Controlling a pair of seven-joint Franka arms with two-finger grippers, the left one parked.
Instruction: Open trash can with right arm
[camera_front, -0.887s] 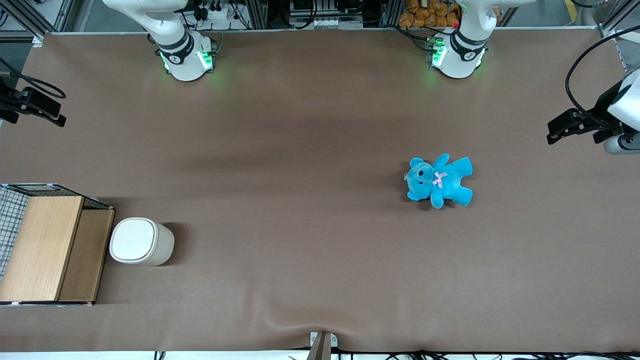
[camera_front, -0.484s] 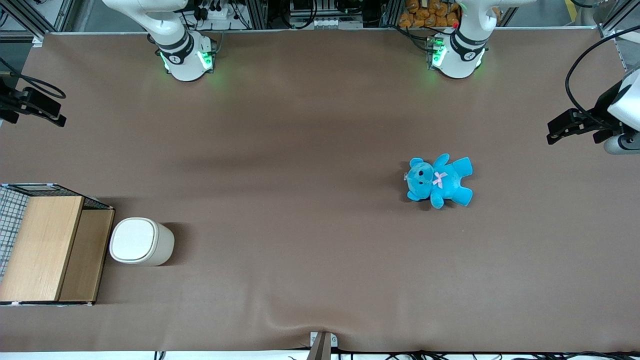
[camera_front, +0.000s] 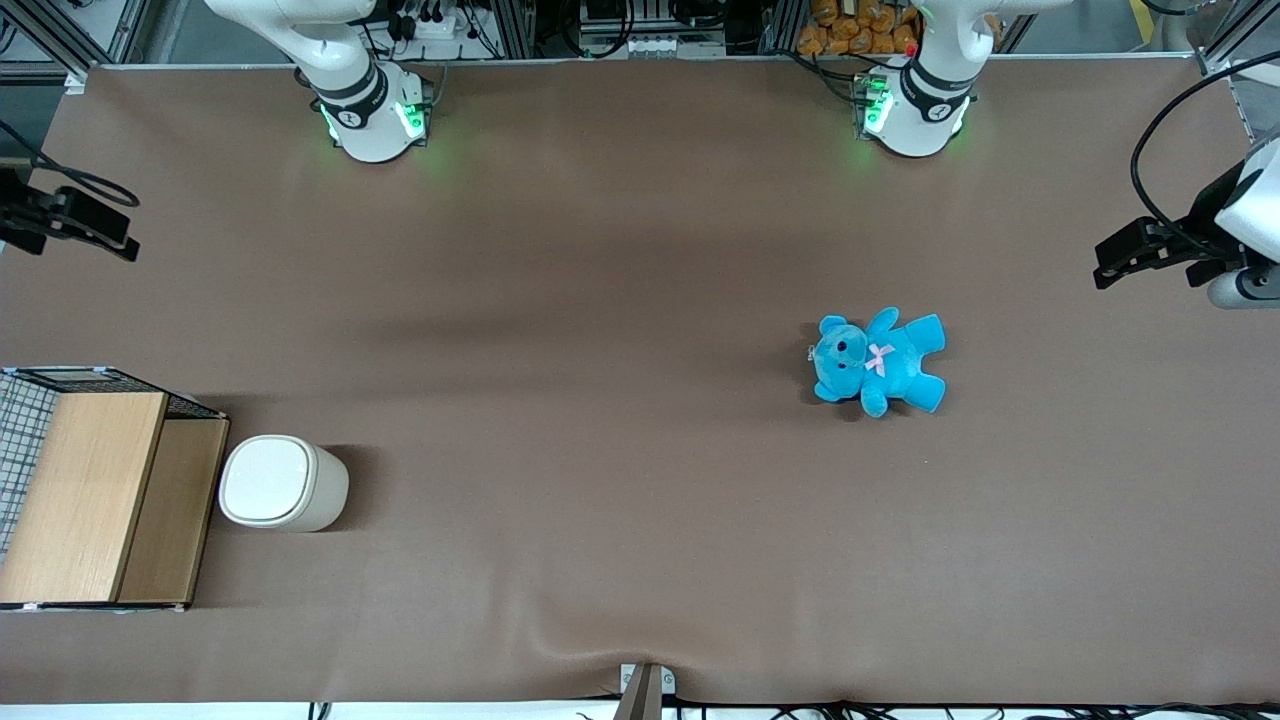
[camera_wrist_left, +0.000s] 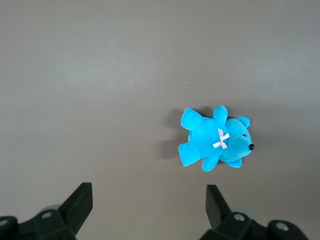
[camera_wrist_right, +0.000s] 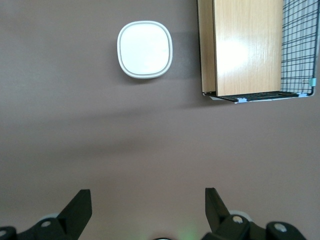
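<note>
1. The right arm's gripper (camera_wrist_right: 145, 210) hangs high above the table (camera_front: 640, 520) at the working arm's end. Its two fingers are spread wide apart and hold nothing; only bare brown table shows between them in the right wrist view.

2. In the front view the gripper (camera_front: 75, 225) shows at the edge of the picture. Against the frames of a moment ago it has shifted slightly, a touch lower over the table. Nothing else on the table has moved.

3. The trash can (camera_wrist_right: 145, 49) stands upright on the table, well below the gripper and well apart from it, nearer to the front camera than the gripper is. Its flat pale lid (camera_front: 263, 480) sits closed.

4. Just beside the can stands the wooden-topped wire-mesh box (camera_front: 90, 490); whether they touch cannot be told.

5. A blue teddy (camera_front: 878, 361) lies far off toward the parked arm's end.

6. Judgement: the shift is small and the approach has barely begun. The task is at its start; the gripper must travel toward the can and descend to the lid, keeping clear of the box.
</note>
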